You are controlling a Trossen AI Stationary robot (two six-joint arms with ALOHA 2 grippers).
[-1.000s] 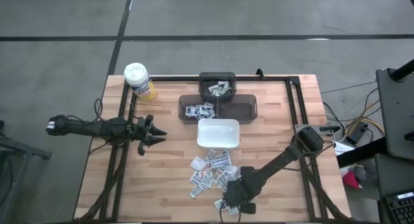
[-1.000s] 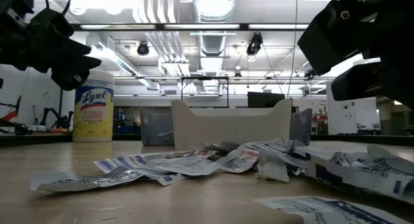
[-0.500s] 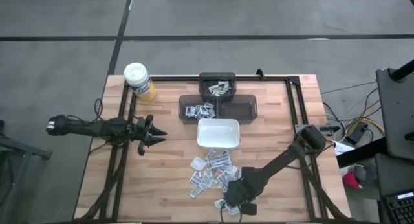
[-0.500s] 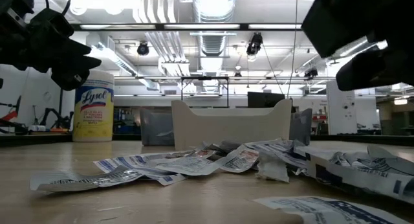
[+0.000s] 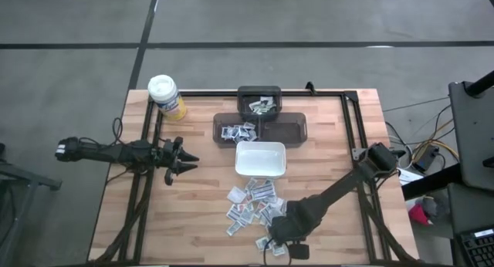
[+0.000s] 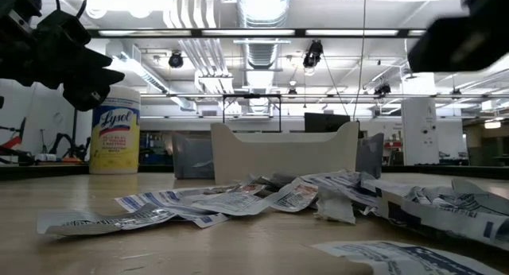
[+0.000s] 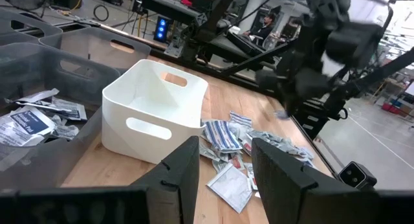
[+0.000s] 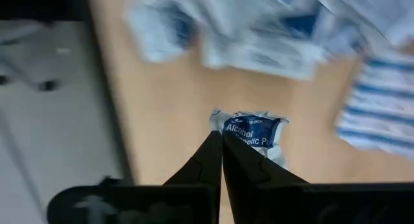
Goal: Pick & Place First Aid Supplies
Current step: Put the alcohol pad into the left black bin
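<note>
Yellow canister (image 5: 167, 96) w/ white lid is sitting at the table's far left corner, off to the side of the work. L gripper (image 5: 187, 159) is hovering over bare wood left of centre, fingers (image 7: 183, 169) parted w/ nothing between them, pointing toward the white dish (image 5: 261, 159), so it is prob. just waiting. Dark trays (image 5: 261, 128) are lying behind the dish, some packets already in them (image 5: 237, 131), so sorting is looking partly done. Most first aid supplies (image 5: 252, 202) are lying in a loose heap on the wood just in front of the dish, near the table's front edge. R gripper (image 5: 295, 234) is working at the heap's front-right fringe, low over the table. Its fingers (image 8: 210, 159) are pinched tight on the edge of one blue alcohol prep packet (image 8: 253, 133). Pinching by the edge is prob. the only way to lift sth this flat. Packet is hanging from the tips above the wood, so a quick swing could be shaking it loose.
</note>
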